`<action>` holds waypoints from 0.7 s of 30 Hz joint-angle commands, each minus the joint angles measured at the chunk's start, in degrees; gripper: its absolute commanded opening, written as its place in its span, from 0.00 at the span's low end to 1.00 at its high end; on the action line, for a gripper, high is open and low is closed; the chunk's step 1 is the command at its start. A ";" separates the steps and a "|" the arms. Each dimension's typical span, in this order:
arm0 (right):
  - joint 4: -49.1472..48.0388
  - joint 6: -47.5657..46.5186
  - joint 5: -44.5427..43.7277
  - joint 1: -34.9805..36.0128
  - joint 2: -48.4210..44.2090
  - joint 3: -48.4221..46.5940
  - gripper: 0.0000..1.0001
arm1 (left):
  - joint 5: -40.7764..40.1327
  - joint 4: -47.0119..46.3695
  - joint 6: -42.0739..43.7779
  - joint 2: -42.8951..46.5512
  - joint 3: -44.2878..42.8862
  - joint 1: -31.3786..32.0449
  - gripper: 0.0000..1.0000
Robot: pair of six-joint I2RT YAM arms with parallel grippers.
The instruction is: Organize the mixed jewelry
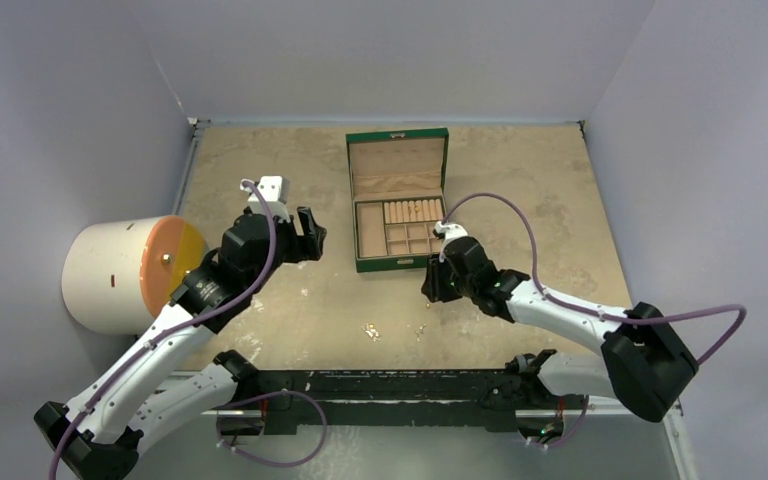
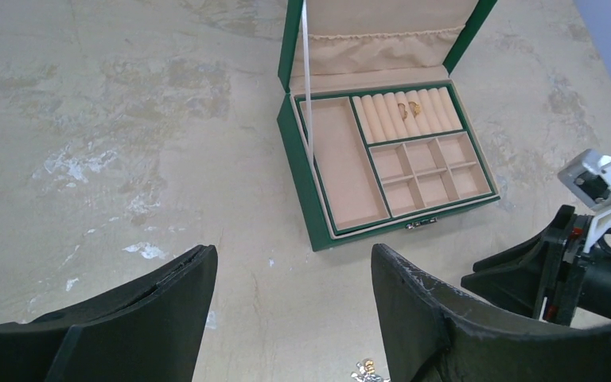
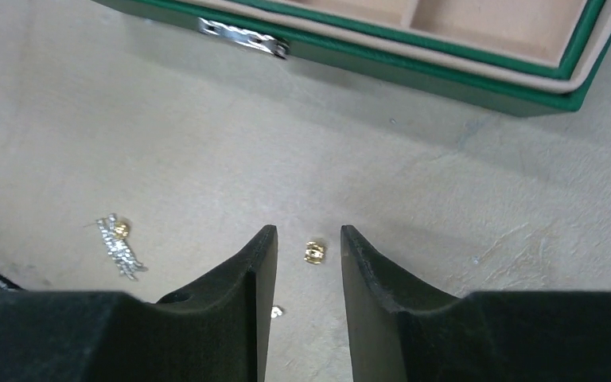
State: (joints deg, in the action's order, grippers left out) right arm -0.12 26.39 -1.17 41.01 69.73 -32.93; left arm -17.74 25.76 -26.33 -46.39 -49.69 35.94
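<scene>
A: Where is the mixed jewelry found, and how are the fingers set?

B: A gold stud [image 3: 313,252] is seen on the table [image 3: 485,183], just beyond the gap of the right gripper [image 3: 309,235]. Its fingers are spread apart and nothing is held. A glittery cluster [image 3: 119,245] lies well off to one side of the stud, and a tiny piece [image 3: 277,311] is half hidden beside one finger. A few gold rings [image 2: 408,109] are seated in the ring rolls of the green jewelry box [image 2: 382,167]. The left gripper [image 2: 293,253] is likewise released and empty, above bare table.

A: What could be spoiled from here?

B: The stud is far smaller than either finger, so little error is allowed. If the fingers are lowered off-centre, the stud is likely to be knocked aside rather than bracketed. If they are closed too high, it is missed. If they are pressed hard against the table, it may be flicked out from between them. The half-hidden piece could also be swept away unnoticed. Whether the fingertips touch the table cannot be told.

A: And the box?

B: Its front wall is near, so it might be bumped during a careless lift.
</scene>
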 commanded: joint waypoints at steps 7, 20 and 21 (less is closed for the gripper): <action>-4.96 2.40 -2.64 2.42 7.14 0.32 0.36 | 0.07 -1.95 1.01 0.80 0.32 -0.70 0.70; -4.19 4.36 -5.22 4.06 6.73 2.08 0.28 | 0.66 -1.87 1.10 0.69 0.34 -1.05 0.70; -4.11 4.35 -5.39 4.07 6.81 2.08 0.27 | 0.68 -1.91 1.10 0.68 0.30 -1.17 0.70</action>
State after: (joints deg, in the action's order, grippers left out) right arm -3.31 29.52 -4.10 44.64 77.60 -31.31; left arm -17.67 25.76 -26.30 -46.24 -49.47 35.24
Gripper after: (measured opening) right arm 0.287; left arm 0.703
